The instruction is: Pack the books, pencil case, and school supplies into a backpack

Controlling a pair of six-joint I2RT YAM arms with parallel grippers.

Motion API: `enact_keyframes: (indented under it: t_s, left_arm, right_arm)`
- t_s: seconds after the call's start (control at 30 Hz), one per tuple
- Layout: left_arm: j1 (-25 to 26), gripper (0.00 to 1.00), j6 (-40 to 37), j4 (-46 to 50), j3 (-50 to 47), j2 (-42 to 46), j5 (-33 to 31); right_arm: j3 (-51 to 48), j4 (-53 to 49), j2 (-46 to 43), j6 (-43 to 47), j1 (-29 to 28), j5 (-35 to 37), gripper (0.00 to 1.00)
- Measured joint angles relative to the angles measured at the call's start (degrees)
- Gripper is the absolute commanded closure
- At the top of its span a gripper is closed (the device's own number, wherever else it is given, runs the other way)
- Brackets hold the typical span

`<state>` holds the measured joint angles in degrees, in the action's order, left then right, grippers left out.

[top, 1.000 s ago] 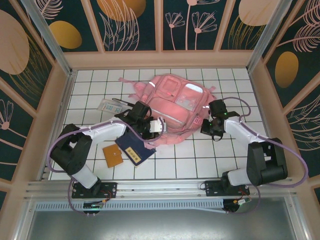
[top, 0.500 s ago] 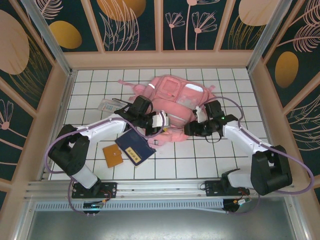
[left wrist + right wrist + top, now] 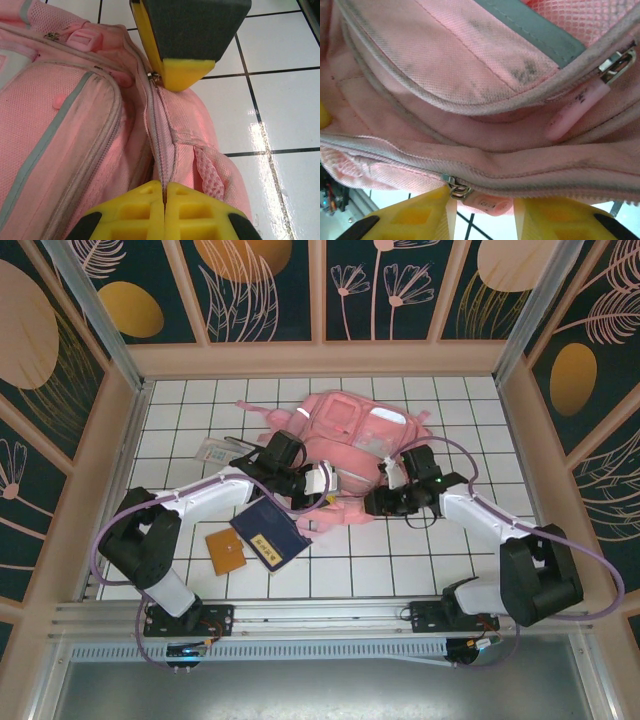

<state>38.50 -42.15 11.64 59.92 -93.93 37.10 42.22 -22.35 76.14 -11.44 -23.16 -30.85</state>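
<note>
At the backpack (image 3: pixel 350 435)'s edge, the left gripper (image 3: pixel 163 189) pinches the seam (image 3: pixel 157 132) taut so the right gripper (image 3: pixel 484 212)'s spread jaws can reach the zipper pull (image 3: pixel 491 203).

One pink backpack (image 3: pixel 350 440) lay on the surface (image 3: pixel 420 560). There were two books: one navy-blue book (image 3: pixel 272 537) and one orange-brown notebook (image 3: pixel 226 551). There was one clear pencil case (image 3: pixel 212 452); the loose dark pens (image 3: pixel 240 444) beside it were too small to count. Two grippers were present, the left gripper (image 3: pixel 164 192) and the right gripper (image 3: pixel 485 207). Close up, the backpack showed two metal sliders: a lower zipper slider (image 3: pixel 456 190) and an upper zipper slider (image 3: pixel 616 64).
</note>
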Motion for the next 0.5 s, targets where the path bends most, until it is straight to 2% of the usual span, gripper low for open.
enact_keyframes:
  t_s: [0.1, 0.2, 0.27, 0.4, 0.5]
  left_arm:
    - [0.0, 1.0, 0.0, 0.2, 0.1, 0.0, 0.0]
    - [0.0, 1.0, 0.0, 0.2, 0.3, -0.2, 0.0]
    - [-0.1, 1.0, 0.0, 0.4, 0.4, -0.4, 0.0]
    - [-0.3, 1.0, 0.0, 0.6, 0.6, -0.6, 0.0]
    - [-0.3, 1.0, 0.0, 0.6, 0.6, -0.6, -0.2]
  right_arm:
    - [0.0, 0.5, 0.1, -0.9, -2.0, 2.7, 0.68]
    - [0.2, 0.9, 0.1, -1.2, -4.0, 5.5, 0.64]
    - [0.4, 0.9, 0.1, -1.0, -5.6, 8.2, 0.72]
    - [0.9, 0.9, 0.1, -1.0, -8.5, 14.6, 0.98]
    - [1.5, 0.9, 0.4, -2.0, -10.0, 19.1, 1.0]
